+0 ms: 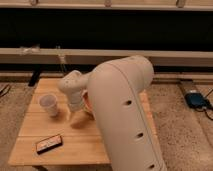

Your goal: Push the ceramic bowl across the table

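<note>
A low rectangular table [75,145] of light wood has a plank-grain top. Near its middle sits a glossy orange-brown ceramic bowl [86,103]. Only a narrow sliver of its left side shows, and the rest is hidden behind the robot's white arm [122,100]. The gripper [74,113] points down just left of the bowl, low over the wood. Whether it touches the bowl cannot be told.
</note>
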Robot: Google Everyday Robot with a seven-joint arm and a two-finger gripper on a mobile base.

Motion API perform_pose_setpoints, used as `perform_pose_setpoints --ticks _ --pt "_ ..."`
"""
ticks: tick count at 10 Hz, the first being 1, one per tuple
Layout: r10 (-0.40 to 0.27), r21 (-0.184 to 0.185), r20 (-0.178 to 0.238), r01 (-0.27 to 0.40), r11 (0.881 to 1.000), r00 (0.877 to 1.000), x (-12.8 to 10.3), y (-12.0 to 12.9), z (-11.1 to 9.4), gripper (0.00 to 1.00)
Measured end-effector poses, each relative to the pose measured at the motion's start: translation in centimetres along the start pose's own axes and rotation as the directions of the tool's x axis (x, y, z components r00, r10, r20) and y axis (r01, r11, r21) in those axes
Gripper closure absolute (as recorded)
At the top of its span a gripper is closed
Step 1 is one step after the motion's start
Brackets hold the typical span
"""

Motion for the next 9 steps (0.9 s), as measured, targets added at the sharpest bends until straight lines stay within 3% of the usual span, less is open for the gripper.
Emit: perform_pose_setpoints --ticks 5,9 --pt "0.038 0.103 0.086 -0.047 0.994 0.996 -5.1 -3.1 2.0 0.2" --pt "0.094 0.201 0.125 -0.118 0.973 0.988 -8.5 -4.2 3.1 0.2"
